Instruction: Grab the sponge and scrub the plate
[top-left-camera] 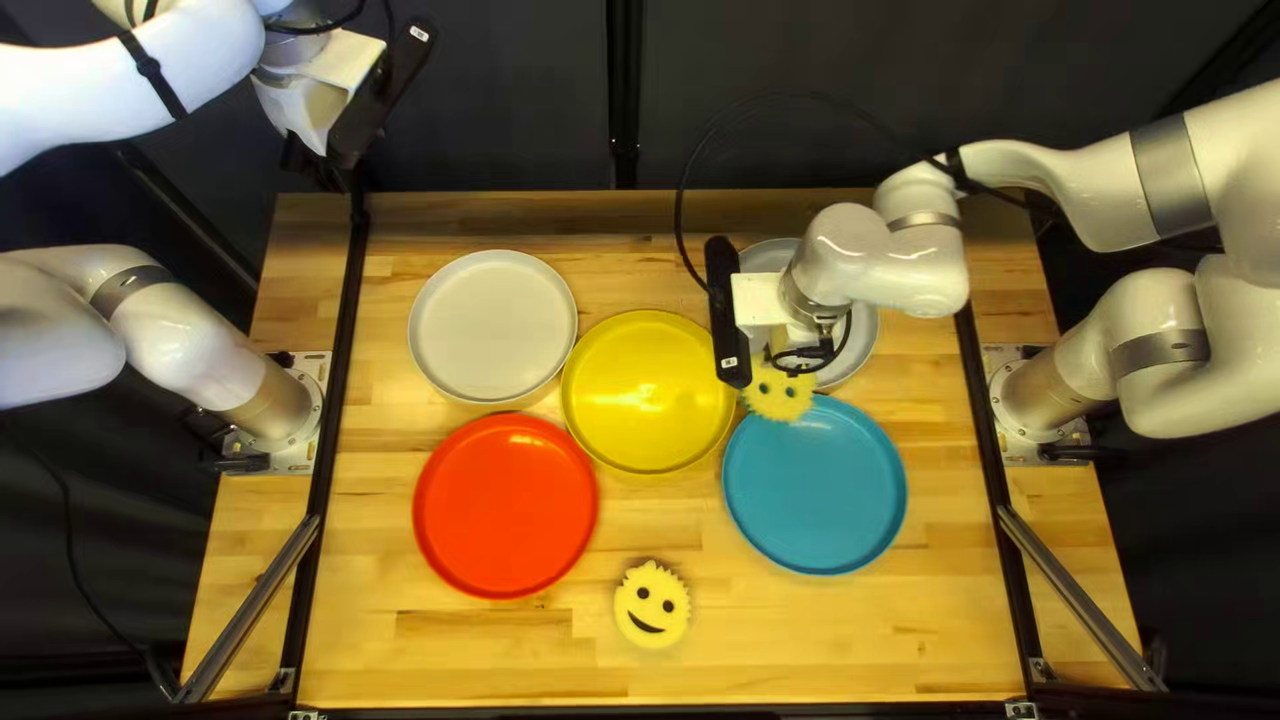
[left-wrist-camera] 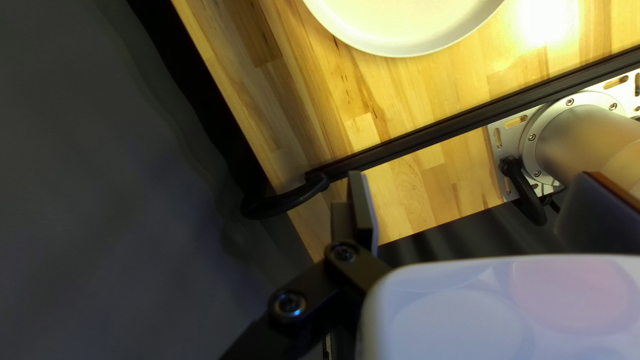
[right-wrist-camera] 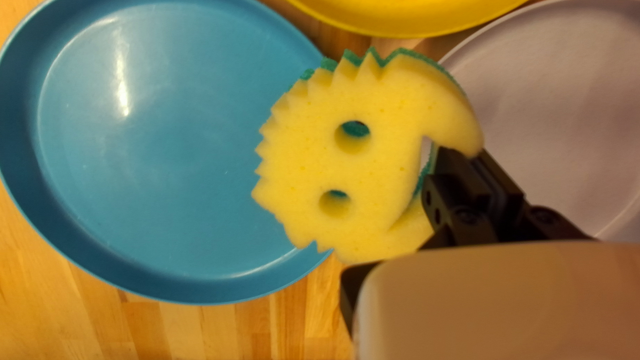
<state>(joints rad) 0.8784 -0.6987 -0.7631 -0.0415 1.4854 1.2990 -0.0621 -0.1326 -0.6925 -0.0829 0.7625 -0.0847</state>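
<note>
The right gripper (top-left-camera: pixel 771 350) is over the gap between the blue plate (top-left-camera: pixel 814 487) and the grey plate (top-left-camera: pixel 860 340). In the right wrist view, the right gripper (right-wrist-camera: pixel 400 220) is shut on the mouth edge of a yellow smiley sponge (right-wrist-camera: pixel 373 153) with a green back. That sponge (top-left-camera: pixel 778 394) overlaps the rim of the blue plate (right-wrist-camera: pixel 153 153); contact cannot be told. Another smiley sponge (top-left-camera: pixel 652 604) lies face up near the table's front edge. Raised at the far left corner, the left gripper (top-left-camera: pixel 331 176) holds nothing; in its wrist view the left gripper (left-wrist-camera: pixel 477 200) is open.
A white plate (top-left-camera: pixel 492 327), a yellow plate (top-left-camera: pixel 648 392) and a red plate (top-left-camera: pixel 506 506) occupy the table's left and middle. Black rails (top-left-camera: pixel 350 320) run along both sides. My right forearm reaches over the grey plate.
</note>
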